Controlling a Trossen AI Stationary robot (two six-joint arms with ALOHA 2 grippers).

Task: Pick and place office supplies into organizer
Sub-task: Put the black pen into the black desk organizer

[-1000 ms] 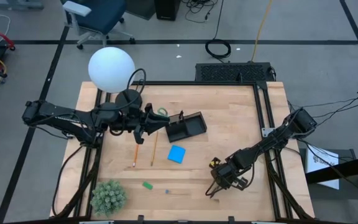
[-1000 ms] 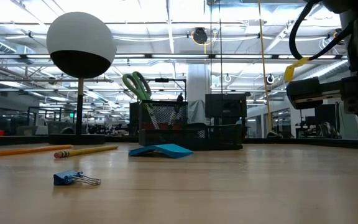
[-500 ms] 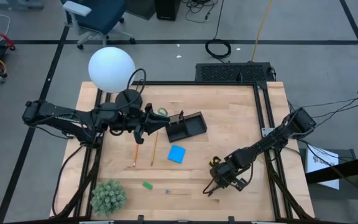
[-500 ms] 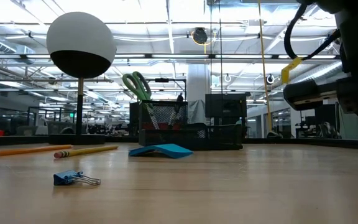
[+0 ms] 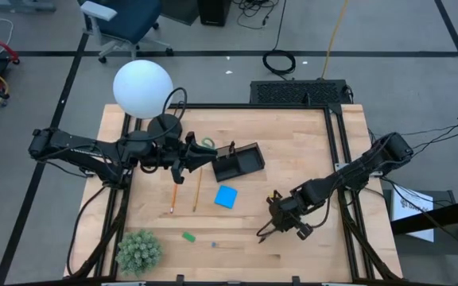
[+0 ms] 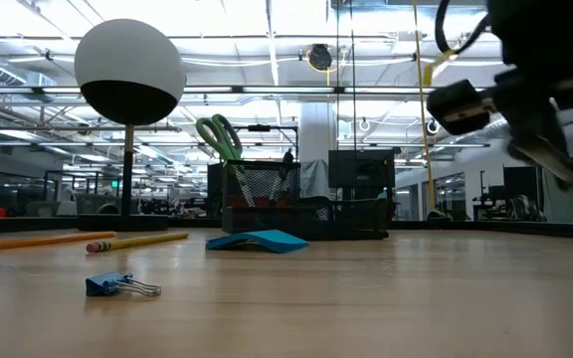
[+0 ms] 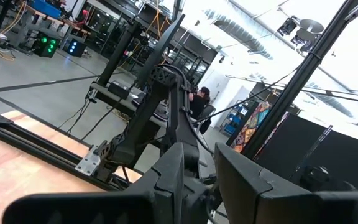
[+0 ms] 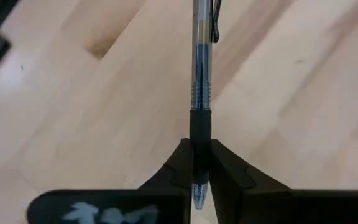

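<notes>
My right gripper [image 5: 277, 220] [image 8: 196, 163] hangs over the table's near right part, shut on a dark pen [image 5: 265, 232] with a clear barrel [image 8: 201, 62]. My left gripper [image 5: 195, 153] [image 7: 199, 180] waits open beside the black organizer [image 5: 241, 163] [image 6: 356, 214] at the far middle, holding nothing. Green-handled scissors [image 5: 207, 144] [image 6: 219, 134] stand handles up in the organizer's mesh cup. On the wood lie two pencils [image 5: 173, 195] [image 5: 197, 191], a blue note pad [image 5: 227, 196], a green eraser [image 5: 188, 236] and a small blue clip [image 5: 213, 244] [image 6: 107, 285]. My right gripper pinches the pen's black grip section [image 8: 199, 127], close to its writing tip, between its two fingers [image 8: 225, 171]. The fingers slant down from the table's right side and the pen runs on along them, clip end [image 8: 214, 28] farthest out. The pen is lifted clear of the table.
A white globe lamp [image 5: 142, 88] stands at the far left beside my left arm. A fuzzy green plant ball [image 5: 138, 252] sits at the near left corner. Bare wood lies between the note pad and my right gripper.
My right gripper has risen with the pen and gone a little toward the far edge and the table's middle, rolling somewhat as it went. The pen hangs higher above the wood than before.
</notes>
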